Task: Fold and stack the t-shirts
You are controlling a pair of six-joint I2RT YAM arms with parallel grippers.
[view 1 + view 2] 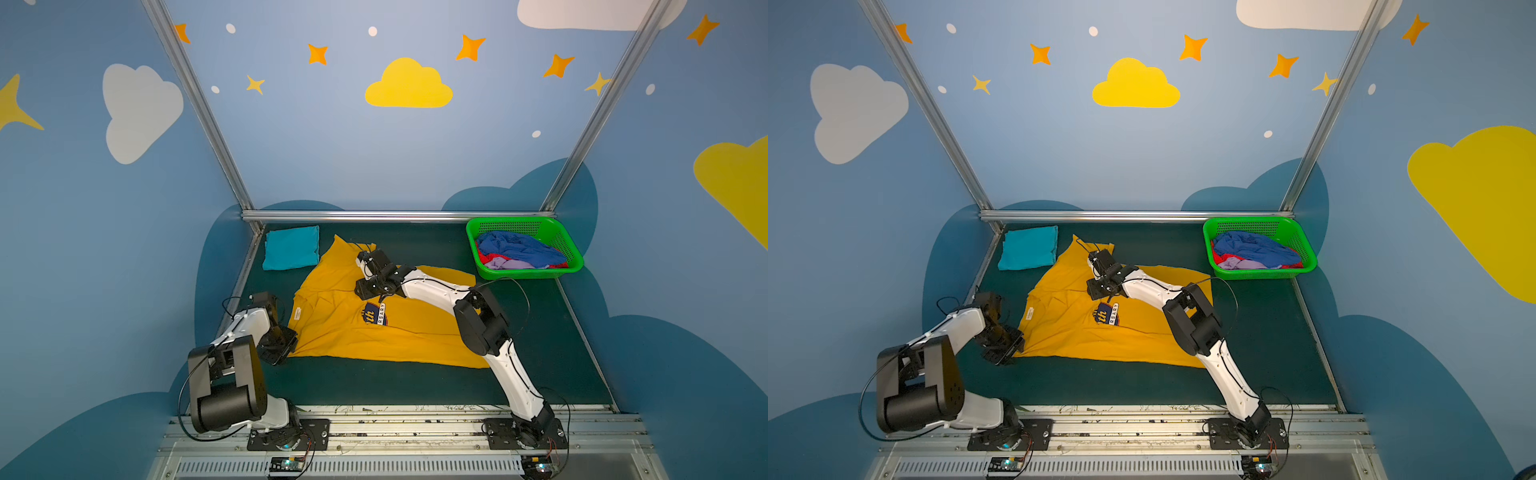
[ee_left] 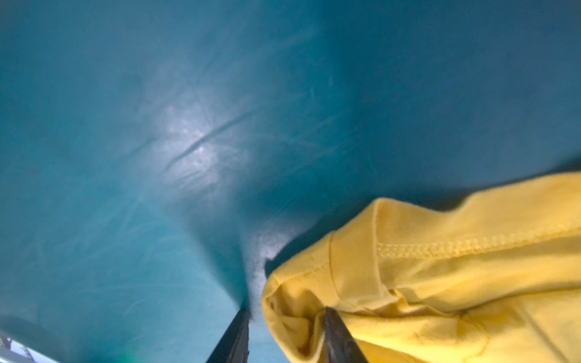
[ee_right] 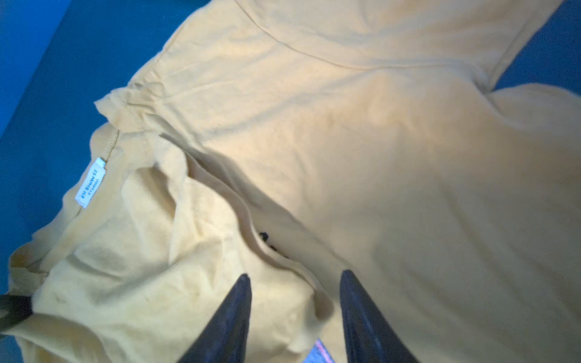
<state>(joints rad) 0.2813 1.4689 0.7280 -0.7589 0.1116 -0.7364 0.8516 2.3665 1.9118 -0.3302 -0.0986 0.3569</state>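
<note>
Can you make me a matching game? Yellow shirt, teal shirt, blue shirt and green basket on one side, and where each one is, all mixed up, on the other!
1. yellow t-shirt
2. teal t-shirt
3. blue t-shirt
4. green basket

A. folded, far left corner
B. far right corner
C. spread out in the middle
D. inside the green basket

Pairs: 1-C, 2-A, 3-D, 4-B
</note>
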